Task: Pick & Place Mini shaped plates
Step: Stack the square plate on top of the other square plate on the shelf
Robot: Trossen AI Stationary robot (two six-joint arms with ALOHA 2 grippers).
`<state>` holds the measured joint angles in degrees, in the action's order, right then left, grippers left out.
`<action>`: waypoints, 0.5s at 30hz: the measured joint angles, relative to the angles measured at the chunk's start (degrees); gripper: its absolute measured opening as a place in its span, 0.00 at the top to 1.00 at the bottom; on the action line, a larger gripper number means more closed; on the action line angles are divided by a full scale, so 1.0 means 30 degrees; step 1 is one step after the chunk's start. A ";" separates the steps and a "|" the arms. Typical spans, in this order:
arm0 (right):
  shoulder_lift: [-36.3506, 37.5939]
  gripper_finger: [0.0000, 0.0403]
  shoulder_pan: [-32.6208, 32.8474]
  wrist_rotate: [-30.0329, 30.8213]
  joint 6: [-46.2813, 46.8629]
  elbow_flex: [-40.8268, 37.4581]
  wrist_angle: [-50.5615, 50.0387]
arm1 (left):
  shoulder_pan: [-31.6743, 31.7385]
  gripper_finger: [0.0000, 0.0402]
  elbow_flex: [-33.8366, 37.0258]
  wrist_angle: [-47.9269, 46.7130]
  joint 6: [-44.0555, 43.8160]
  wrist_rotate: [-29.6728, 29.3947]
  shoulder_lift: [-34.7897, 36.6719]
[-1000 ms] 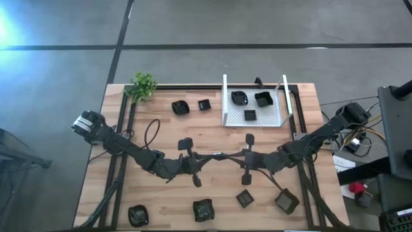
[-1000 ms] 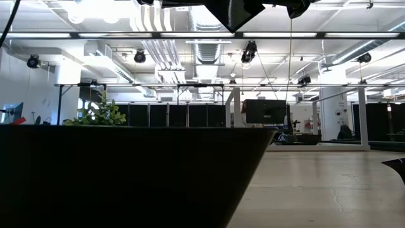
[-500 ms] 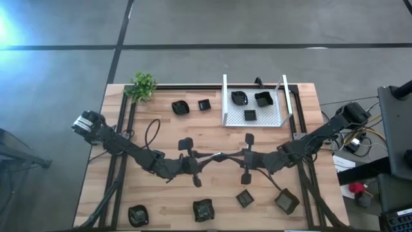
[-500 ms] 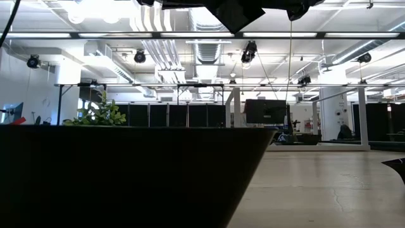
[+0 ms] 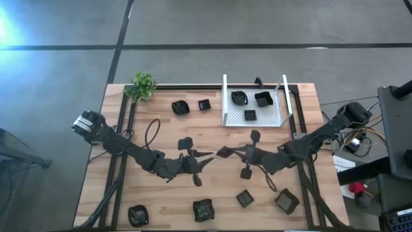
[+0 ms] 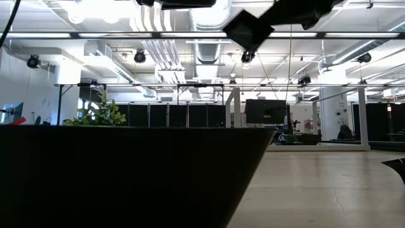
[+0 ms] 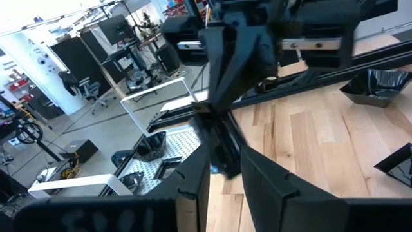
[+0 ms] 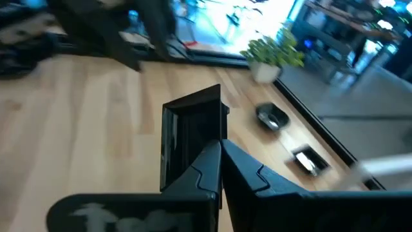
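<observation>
A small black square plate hangs above the table's middle, with my right gripper shut on it. In the right wrist view the plate stands on edge past the fingertips. My left gripper is open just to the plate's left, its fingers apart and clear of the plate. Several more black plates lie on the wood: two at the far side, and others along the near edge. Three plates sit in the white tray. My right gripper pinches one side wall of the square plate between its two fingers. The fingers come roughly level from the table's right side. The plate sticks out beyond the fingertips, stands on edge and is lifted clear of the table.
A small green plant stands at the far left corner. A black cable loop lies by the left arm. In the low view a large dark shape close to the camera blocks most of the table.
My left gripper has opened and let go of the square plate while staying where it was. My right gripper, still shut on the plate, has turned at the wrist and tipped downward, and the plate has swung with it, away from the left fingers.
</observation>
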<state>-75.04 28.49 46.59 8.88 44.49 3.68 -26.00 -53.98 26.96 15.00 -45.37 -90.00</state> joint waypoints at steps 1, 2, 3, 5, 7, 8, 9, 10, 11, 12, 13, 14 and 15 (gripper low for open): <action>0.0138 0.98 0.0000 0.0211 0.0425 0.0000 -0.0518 | 0.0000 0.79 0.0000 0.0000 0.0000 -0.0009 0.0000; 0.0247 0.98 -0.0006 0.0414 0.0866 0.0000 -0.0931 | 0.0000 0.79 0.0000 0.0006 0.0000 -0.0016 0.0000; 0.0380 0.98 -0.0024 0.0556 0.1281 0.0000 -0.1252 | 0.0000 0.79 0.0000 0.0007 0.0000 -0.0019 0.0000; 0.0664 0.98 -0.0015 0.1090 0.2010 0.0000 -0.1901 | 0.0000 0.79 0.0000 0.0000 0.0007 -0.0019 0.0000; 0.0971 0.98 -0.0005 0.1822 0.2874 0.0000 -0.2530 | 0.0000 0.79 0.0000 0.0006 0.0007 -0.0011 0.0000; 0.1132 0.98 0.0000 0.2338 0.3408 0.0000 -0.2926 | 0.0000 0.79 0.0000 0.0000 0.0007 -0.0011 0.0000; 0.1308 0.98 0.0000 0.2852 0.4061 0.0000 -0.3241 | 0.0000 0.79 0.0000 0.0000 0.0007 -0.0005 0.0000; 0.1516 0.98 0.0000 0.3383 0.4783 0.0000 -0.3637 | 0.0000 0.79 0.0000 -0.0006 0.0007 -0.0006 0.0000; 0.1744 0.98 0.0000 0.3848 0.5632 0.0000 -0.4109 | 0.0000 0.79 0.0000 0.0000 0.0007 -0.0007 0.0000; 0.1944 0.98 0.0000 0.4346 0.6504 0.0000 -0.4522 | 0.0000 0.79 0.0000 0.0002 0.0007 -0.0008 0.0000; 0.2156 0.98 0.0000 0.4904 0.7463 0.0000 -0.5044 | 0.0000 0.79 0.0000 0.0000 0.0007 -0.0004 0.0000; 0.2339 0.98 0.0000 0.5474 0.8501 0.0000 -0.5678 | 0.0000 0.79 0.0000 -0.0002 0.0007 -0.0002 0.0000; 0.2503 0.98 -0.0006 0.5931 0.9578 0.0000 -0.6440 | 0.0000 0.79 0.0000 0.0000 0.0007 0.0003 0.0000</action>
<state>-67.53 28.47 64.38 37.61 44.49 -15.64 -26.00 -53.98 26.96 15.03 -45.36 -90.00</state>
